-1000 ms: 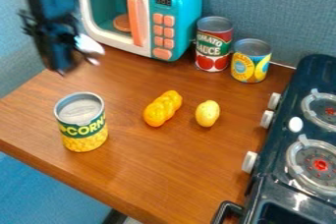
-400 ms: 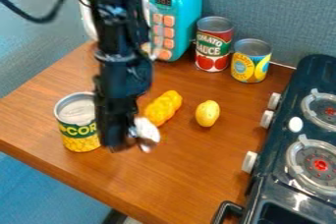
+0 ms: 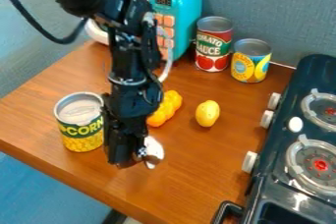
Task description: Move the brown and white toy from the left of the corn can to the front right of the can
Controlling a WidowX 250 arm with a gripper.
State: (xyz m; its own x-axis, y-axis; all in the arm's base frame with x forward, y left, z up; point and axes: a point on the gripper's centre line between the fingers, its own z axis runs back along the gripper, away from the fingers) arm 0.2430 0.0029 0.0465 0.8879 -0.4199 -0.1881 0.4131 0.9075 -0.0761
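Black gripper (image 3: pixel 133 159), silvery piece at its lower end, beside corn can (image 3: pixel 80 120), nr. yellow lumpy toy (image 3: pixel 172 104).

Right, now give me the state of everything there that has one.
Gripper: pointing down, beside the corn can.
Shiny pale piece: at the gripper's lower end; whether held, cannot tell.
Corn can: upright, top covered.
Tomato sauce can: upright, top covered.
Yellow-and-blue can: upright, top covered.
Lumpy yellow-orange piece: lying down, partly hidden.
Yellow lemon-like piece: lying, whole.
Microwave: upright, door mostly hidden.
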